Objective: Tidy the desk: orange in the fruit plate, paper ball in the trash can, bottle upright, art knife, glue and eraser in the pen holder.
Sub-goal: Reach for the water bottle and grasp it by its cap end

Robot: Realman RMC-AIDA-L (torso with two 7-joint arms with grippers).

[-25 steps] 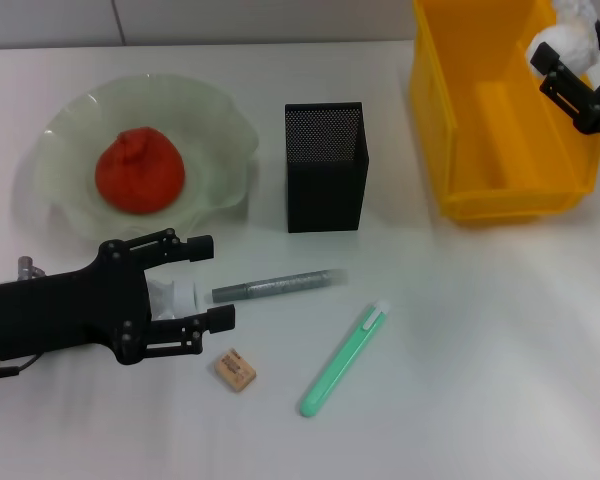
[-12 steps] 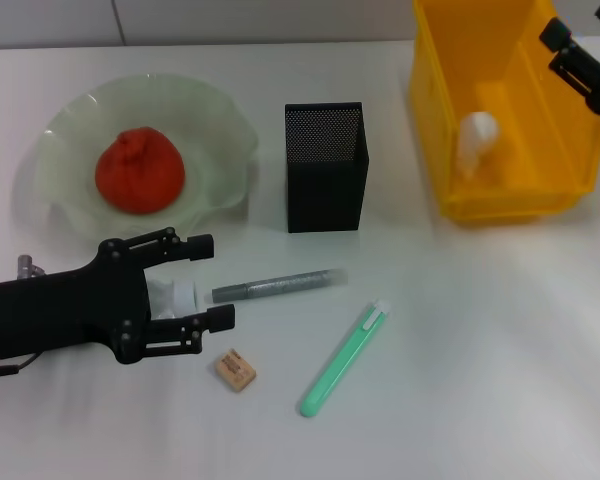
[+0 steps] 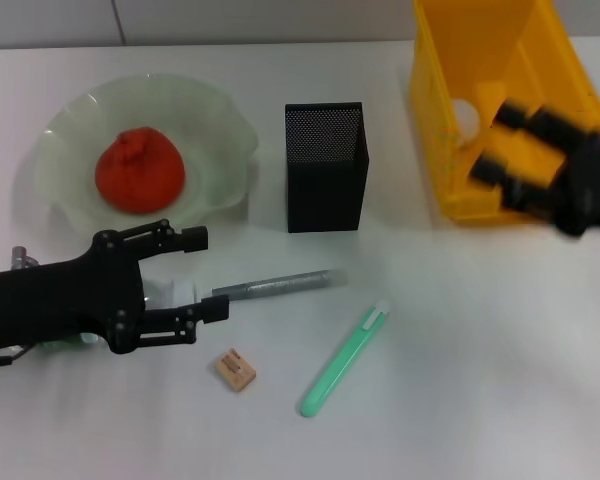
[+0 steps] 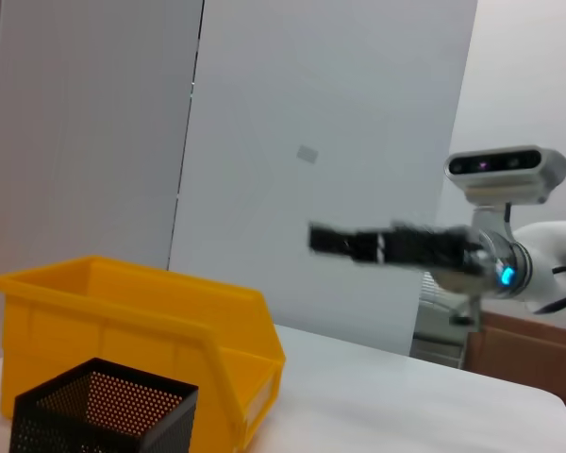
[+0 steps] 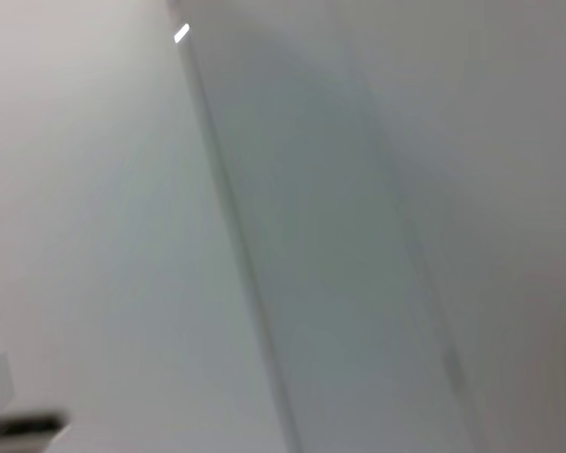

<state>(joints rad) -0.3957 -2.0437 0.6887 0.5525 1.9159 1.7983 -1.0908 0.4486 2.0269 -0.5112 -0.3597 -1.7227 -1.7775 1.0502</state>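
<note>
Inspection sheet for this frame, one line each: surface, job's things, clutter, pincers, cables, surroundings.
Surface: white desk.
Job's things: orange in the fruit plate; paper ball inside the trash can; bottle lying on its side, white cap below the left pincer; eraser on the desk; pen holder upright, with nothing seen in it; a grey stick and a green stick lie on the desk.
Clutter: nothing seen.
Pincers: left pincer open, empty, well above the bottle; right pincer open, empty, over the trash can's near wall.
Cables: nothing seen.
Surroundings: pale wall panels.
</note>
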